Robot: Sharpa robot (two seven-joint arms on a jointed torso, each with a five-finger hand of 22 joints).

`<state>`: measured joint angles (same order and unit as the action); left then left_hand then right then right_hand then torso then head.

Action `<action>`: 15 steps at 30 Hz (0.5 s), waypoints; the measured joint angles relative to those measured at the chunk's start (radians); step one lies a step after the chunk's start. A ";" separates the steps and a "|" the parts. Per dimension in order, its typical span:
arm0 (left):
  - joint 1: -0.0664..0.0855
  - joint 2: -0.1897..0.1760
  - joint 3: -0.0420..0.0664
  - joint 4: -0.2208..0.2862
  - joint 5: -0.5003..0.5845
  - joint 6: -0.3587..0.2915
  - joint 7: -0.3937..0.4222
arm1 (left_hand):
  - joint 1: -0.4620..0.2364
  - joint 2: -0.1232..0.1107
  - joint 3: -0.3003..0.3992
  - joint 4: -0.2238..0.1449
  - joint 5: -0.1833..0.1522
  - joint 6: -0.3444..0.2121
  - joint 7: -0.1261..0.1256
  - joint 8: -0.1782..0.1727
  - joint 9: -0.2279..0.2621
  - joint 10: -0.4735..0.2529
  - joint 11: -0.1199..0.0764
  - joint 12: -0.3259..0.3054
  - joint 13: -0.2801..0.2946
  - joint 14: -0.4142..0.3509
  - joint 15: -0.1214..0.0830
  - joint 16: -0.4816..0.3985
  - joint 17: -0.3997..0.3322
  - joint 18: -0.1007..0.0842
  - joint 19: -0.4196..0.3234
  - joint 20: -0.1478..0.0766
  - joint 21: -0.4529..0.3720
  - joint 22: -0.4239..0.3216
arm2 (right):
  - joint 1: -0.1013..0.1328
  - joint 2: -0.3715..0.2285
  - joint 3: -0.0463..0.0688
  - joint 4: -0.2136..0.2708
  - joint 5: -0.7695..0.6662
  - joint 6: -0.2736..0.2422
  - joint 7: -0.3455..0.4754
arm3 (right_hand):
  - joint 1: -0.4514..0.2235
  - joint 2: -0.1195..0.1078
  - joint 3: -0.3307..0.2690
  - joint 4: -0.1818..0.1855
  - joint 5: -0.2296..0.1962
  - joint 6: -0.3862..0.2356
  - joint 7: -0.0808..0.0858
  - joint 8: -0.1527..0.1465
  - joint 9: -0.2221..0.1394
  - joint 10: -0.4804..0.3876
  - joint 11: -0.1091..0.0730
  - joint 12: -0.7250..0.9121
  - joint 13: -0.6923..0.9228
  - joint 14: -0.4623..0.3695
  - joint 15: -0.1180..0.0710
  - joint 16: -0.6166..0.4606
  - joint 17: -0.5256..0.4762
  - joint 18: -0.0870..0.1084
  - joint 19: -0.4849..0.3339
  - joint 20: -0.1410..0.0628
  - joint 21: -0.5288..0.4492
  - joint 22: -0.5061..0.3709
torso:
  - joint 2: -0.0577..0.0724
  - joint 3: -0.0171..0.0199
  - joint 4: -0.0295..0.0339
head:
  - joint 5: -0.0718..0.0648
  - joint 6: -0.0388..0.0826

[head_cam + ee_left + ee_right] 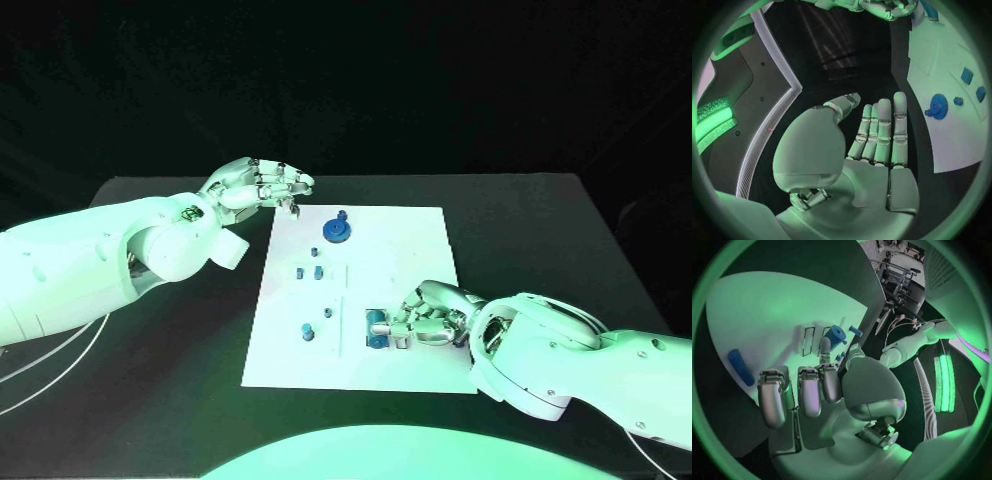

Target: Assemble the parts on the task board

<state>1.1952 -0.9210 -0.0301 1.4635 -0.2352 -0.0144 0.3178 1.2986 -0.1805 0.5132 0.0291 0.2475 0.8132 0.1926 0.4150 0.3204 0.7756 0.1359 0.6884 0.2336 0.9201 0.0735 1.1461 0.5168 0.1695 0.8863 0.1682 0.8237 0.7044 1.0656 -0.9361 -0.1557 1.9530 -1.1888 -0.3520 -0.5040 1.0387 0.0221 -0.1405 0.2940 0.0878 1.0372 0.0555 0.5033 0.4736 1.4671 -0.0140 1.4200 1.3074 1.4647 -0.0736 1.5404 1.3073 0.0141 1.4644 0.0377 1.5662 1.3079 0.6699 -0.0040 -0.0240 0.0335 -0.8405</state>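
Right hand (430,318) over task board (418,230), grip unclear; left hand (260,185) released, fingers straight.

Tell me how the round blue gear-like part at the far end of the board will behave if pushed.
The round blue part lies flat on the task board, so it would probably slide rather than roll. It looks like small rigid plastic, likely light. Its rim bumps may catch fingers.

bare white stretches of the task board (418,240) lie along its right side and near edge. the round blue part (335,230) and small blue parts (310,272) crowd its left strip; the right hand (427,318) covers the lower right.
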 measured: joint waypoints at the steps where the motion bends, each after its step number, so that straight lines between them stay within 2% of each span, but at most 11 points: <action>1: 0.000 0.000 0.000 0.000 0.000 0.000 0.000 | 0.000 0.000 0.000 0.000 0.000 0.000 0.000 0.000 0.000 0.000 0.000 0.000 0.000 0.000 0.000 0.000 0.000 0.000 0.000 0.000 0.000 0.000 | -0.001 0.000 0.000 -0.001 0.004 0.005 0.004 | 0.000 0.000 0.000 0.000 0.005 0.000 0.000 0.000 0.000 0.000 0.000 0.000 0.000 0.000 0.000 0.000 0.000 0.000 0.000 0.000 0.000 0.000 | 0.000 0.0000 0.0002 | -0.001 0.000; 6: 0.000 0.001 0.000 -0.001 0.000 0.000 -0.001 | 0.000 0.000 0.000 0.000 0.000 0.000 0.000 0.000 0.000 0.000 0.000 0.000 0.000 0.000 0.000 0.000 0.000 0.000 0.000 0.000 -0.004 0.000 | -0.004 0.011 0.000 -0.008 0.018 0.022 0.015 | 0.006 0.006 -0.003 -0.003 0.011 -0.003 -0.003 0.000 -0.001 0.000 0.000 0.000 0.000 0.000 0.000 0.000 0.001 0.000 0.000 0.000 0.000 0.000 | 0.000 0.0000 0.0012 | -0.003 0.001; 12: 0.000 0.001 0.000 -0.001 0.000 0.000 -0.001 | 0.000 0.000 0.003 -0.003 0.000 0.000 0.000 0.000 0.000 0.000 0.000 0.004 0.000 0.000 0.000 0.000 0.000 0.000 0.000 0.000 -0.004 0.000 | -0.007 0.023 -0.001 -0.016 0.029 0.036 0.029 | 0.033 0.028 -0.015 -0.006 0.023 -0.003 -0.003 0.001 -0.004 0.000 0.000 0.000 0.000 0.000 0.000 0.000 0.001 0.000 0.000 0.000 0.000 0.000 | 0.001 0.0000 0.0024 | -0.004 0.002; 15: 0.000 0.000 0.000 -0.002 0.000 0.000 -0.001 | 0.000 0.000 0.003 -0.003 0.000 0.000 0.000 0.000 0.000 0.000 0.000 0.004 0.000 0.000 0.000 0.000 0.000 0.000 0.000 0.000 -0.004 0.000 | -0.008 0.024 -0.001 -0.022 0.027 0.044 0.032 | 0.127 0.028 -0.019 -0.010 0.026 -0.010 -0.004 0.004 -0.010 0.000 0.000 0.000 0.001 0.000 0.000 0.000 0.001 0.000 0.000 0.000 0.000 0.000 | 0.001 -0.0004 0.0025 | -0.004 0.003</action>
<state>1.1951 -0.9211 -0.0301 1.4619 -0.2352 -0.0140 0.3167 1.2986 -0.1805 0.5162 0.0260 0.2475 0.8132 0.1926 0.4149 0.3202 0.7756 0.1359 0.6922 0.2337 0.9201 0.0734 1.1461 0.5169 0.1695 0.8863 0.1682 0.8200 0.7046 1.0577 -0.9125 -0.1566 1.9312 -1.1616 -0.3083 -0.4724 1.1660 0.0497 -0.1591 0.2843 0.1140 1.0269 0.0518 0.5071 0.4640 1.4670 -0.0139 1.4200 1.3081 1.4647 -0.0735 1.5404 1.3081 0.0142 1.4644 0.0377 1.5662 1.3077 0.6710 -0.0044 -0.0215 0.0297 -0.8379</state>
